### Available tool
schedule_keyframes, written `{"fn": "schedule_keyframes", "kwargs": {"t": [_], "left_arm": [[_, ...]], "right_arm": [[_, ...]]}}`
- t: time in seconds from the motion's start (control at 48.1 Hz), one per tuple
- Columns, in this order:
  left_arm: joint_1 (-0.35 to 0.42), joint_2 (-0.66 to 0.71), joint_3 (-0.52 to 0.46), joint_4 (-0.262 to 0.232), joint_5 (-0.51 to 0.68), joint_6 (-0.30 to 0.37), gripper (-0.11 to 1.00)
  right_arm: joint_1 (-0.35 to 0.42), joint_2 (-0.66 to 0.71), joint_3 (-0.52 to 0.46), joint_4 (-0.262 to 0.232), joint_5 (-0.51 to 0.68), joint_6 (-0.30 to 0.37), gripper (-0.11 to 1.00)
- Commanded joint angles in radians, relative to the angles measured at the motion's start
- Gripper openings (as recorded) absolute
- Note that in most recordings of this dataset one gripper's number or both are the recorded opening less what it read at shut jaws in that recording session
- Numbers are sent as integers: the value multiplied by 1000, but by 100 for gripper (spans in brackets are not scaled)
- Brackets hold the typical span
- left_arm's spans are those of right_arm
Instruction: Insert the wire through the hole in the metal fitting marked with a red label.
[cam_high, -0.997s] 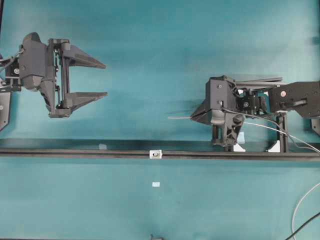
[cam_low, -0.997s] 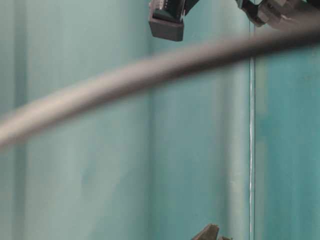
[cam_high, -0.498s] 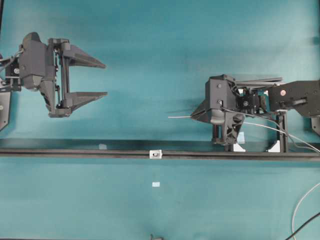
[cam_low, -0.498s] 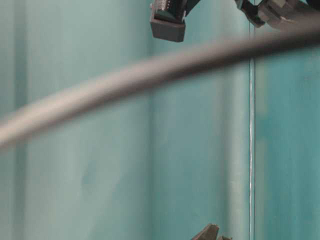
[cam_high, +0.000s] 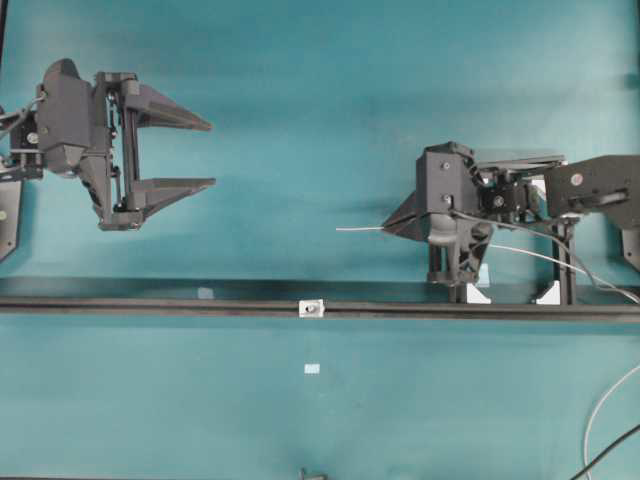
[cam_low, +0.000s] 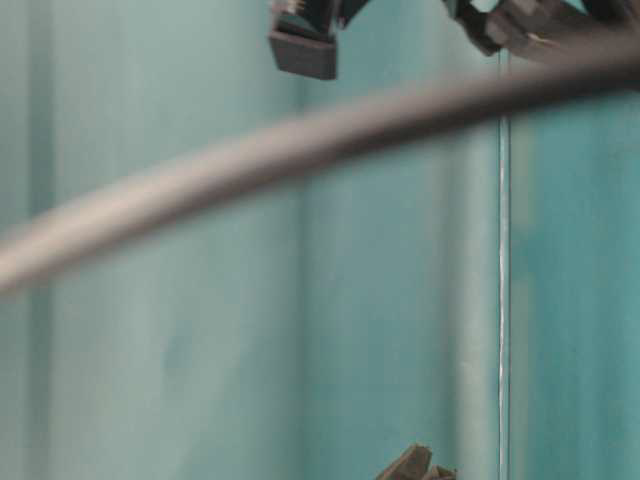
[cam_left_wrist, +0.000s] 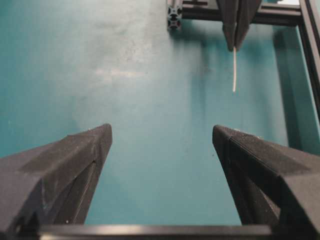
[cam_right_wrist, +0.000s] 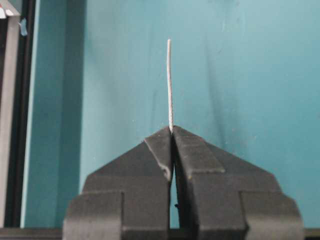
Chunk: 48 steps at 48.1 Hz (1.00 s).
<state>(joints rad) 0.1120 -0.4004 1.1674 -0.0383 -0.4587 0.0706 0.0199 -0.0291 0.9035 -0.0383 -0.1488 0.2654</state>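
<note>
Wire (cam_right_wrist: 169, 85) | in right gripper (cam_right_wrist: 172, 131) | black rail (cam_high: 150, 306) beside

Teal tabletop (cam_high: 300, 90) fills every view, matte w/ faint scuffs & soft shadows. Light even, from above. A black rail (cam_high: 150, 307) crosses it left to right. No walls or windows visible.

Teal table surface (cam_high: 300, 80), seen from overhead. A long black rail (cam_high: 150, 306) lies across it from edge to edge, carrying the small silvery metal fitting (cam_high: 313, 308) near mid-length. Just below the fitting, a small pale tab (cam_high: 312, 369) lies on the teal surface. A white cable (cam_high: 600, 405) and a black cable (cam_high: 610, 455) curve in at the lower right corner
</note>
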Motion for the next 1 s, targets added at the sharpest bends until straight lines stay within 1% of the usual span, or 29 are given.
{"fn": "schedule_keyframes", "kwargs": {"t": [0.0,0.582,0.976], "left_arm": [[5,-5,-21,3,-11,-2,53],[5,-25,-32,3,-11,-2,53],[5,-40,-44,3,-11,2,53]], "right_arm": [[-3,-44,-14,-15,14,0,0],[-5,-169,-25,-87,137,2,0],[-5,-221,-18,-98,181,3,0]]}}
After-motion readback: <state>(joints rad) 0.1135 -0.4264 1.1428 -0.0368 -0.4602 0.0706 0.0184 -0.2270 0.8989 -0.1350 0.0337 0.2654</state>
